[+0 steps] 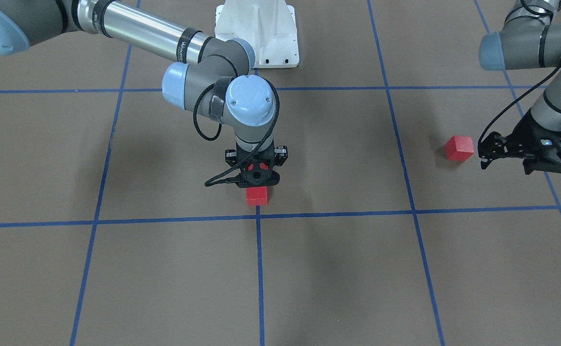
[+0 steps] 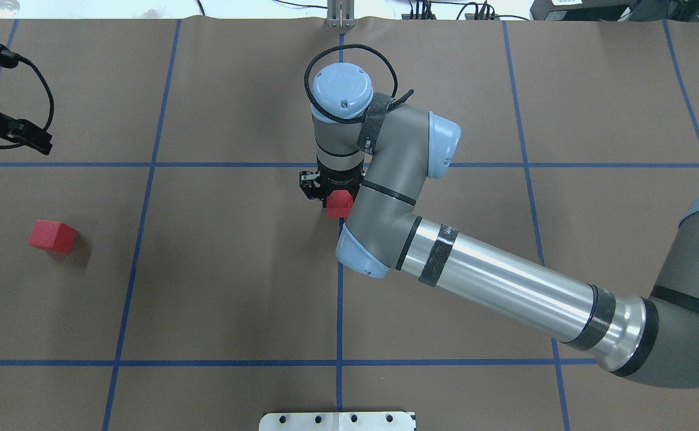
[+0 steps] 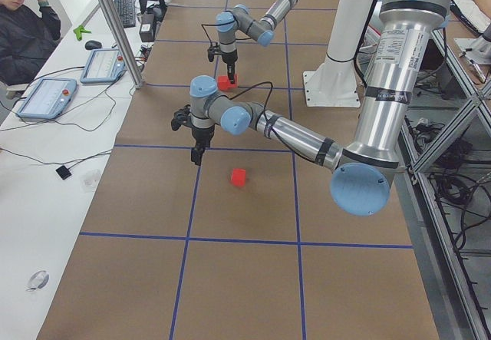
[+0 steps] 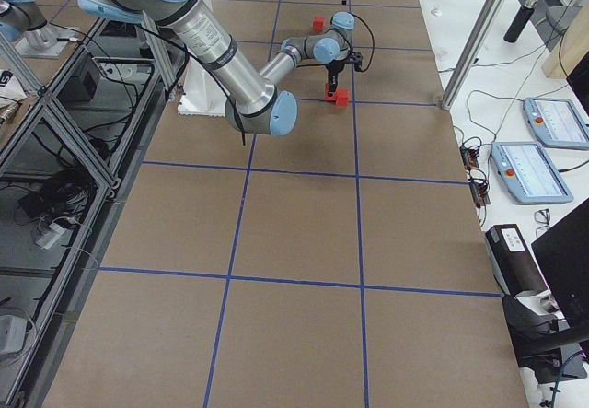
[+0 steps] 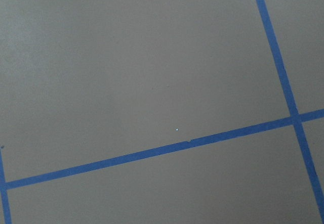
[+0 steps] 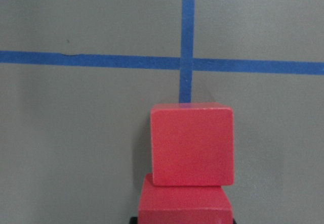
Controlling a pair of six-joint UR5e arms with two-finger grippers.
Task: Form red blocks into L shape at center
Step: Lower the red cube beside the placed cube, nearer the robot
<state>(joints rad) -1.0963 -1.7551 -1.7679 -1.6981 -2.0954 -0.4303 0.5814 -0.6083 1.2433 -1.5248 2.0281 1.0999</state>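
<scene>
My right gripper [image 1: 256, 174] points straight down just on the robot's side of the center crossing [image 1: 258, 215]. It is shut on a red block [image 6: 185, 206] just above the surface, which shows red between the jaws. A second red block [image 1: 256, 196] lies right in front of it, touching it and almost on the crossing [image 6: 187, 62]. In the overhead view only one of the pair [image 2: 339, 203] shows below the wrist. The third red block [image 1: 459, 148] lies alone far to the robot's left [image 2: 53, 236]. My left gripper [image 1: 483, 154] is open and empty, just beside it.
The white robot base [image 1: 256, 33] stands at the table's robot side. Blue tape lines [image 5: 152, 153] grid the brown surface. A seated person [image 3: 23, 18] and tablets on a side bench are beyond the table's far edge.
</scene>
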